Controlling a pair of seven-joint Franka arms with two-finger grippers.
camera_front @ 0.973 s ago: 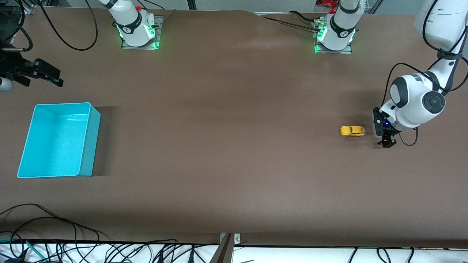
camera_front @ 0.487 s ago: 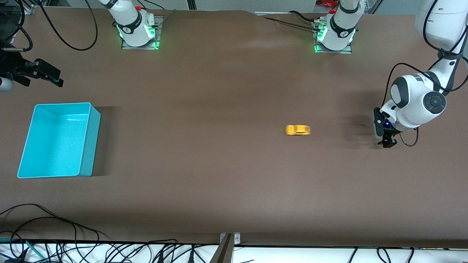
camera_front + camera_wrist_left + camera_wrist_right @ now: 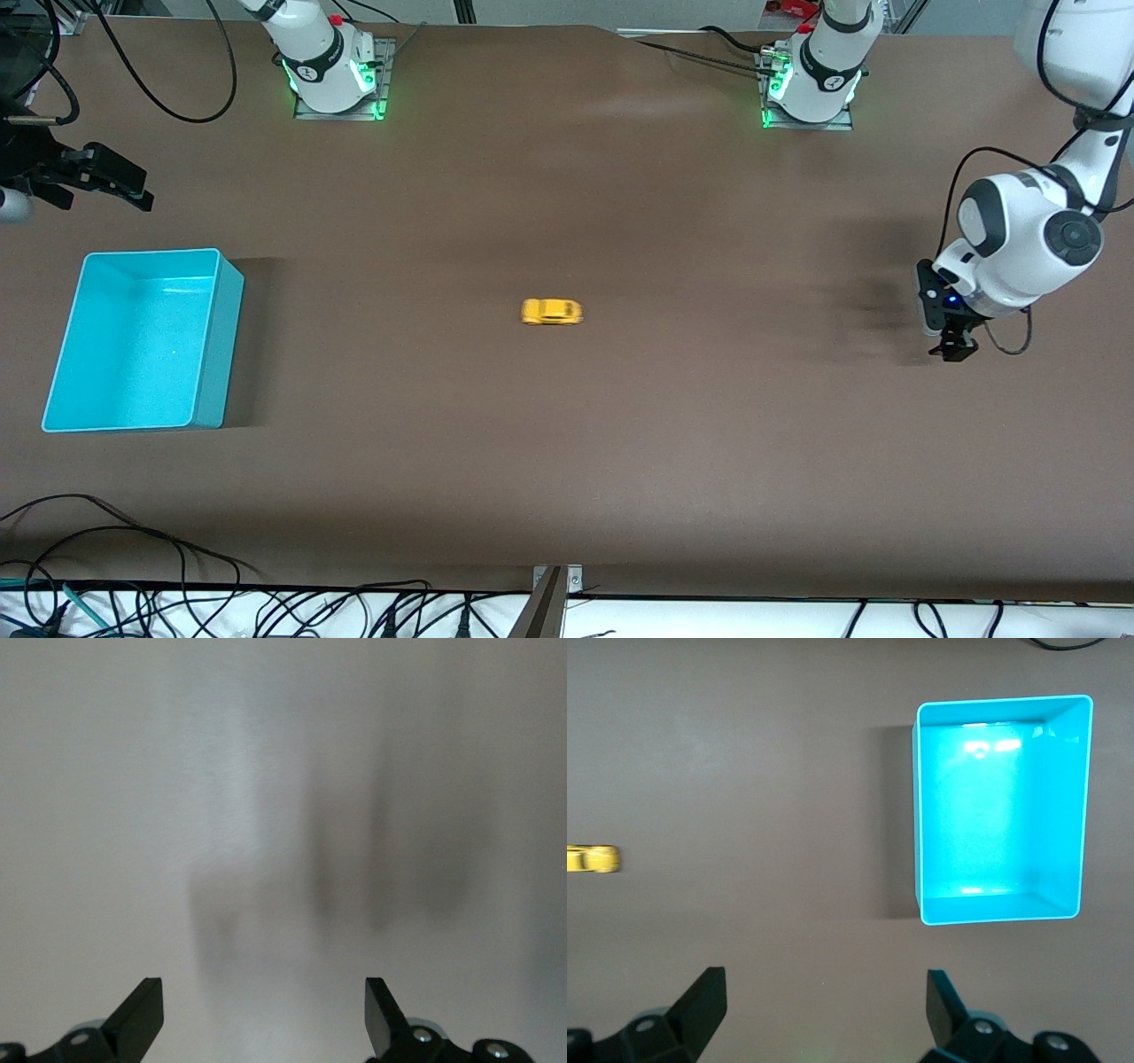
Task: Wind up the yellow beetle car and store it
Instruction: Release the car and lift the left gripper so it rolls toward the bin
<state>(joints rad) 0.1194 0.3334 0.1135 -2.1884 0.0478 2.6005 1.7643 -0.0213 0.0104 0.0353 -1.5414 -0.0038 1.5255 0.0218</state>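
Observation:
The yellow beetle car (image 3: pixel 551 312) stands on its wheels on the brown table near the middle, alone, with no gripper near it. It also shows at the edge of the right wrist view (image 3: pixel 592 859). The turquoise bin (image 3: pixel 142 339) sits empty at the right arm's end of the table; it also shows in the right wrist view (image 3: pixel 999 806). My left gripper (image 3: pixel 951 344) is open and empty, low over the table at the left arm's end. In the left wrist view its fingertips (image 3: pixel 142 1014) frame bare table. My right gripper (image 3: pixel 111 182) is open and empty, up in the air beside the bin.
Cables lie along the table edge nearest the front camera (image 3: pixel 133 549). The two arm bases (image 3: pixel 332 71) stand along the edge farthest from the front camera.
The car has rolled on its own across the table from beside the left gripper toward the bin, to about the middle. The left gripper has drawn slightly away and stayed open. The right arm has not moved.

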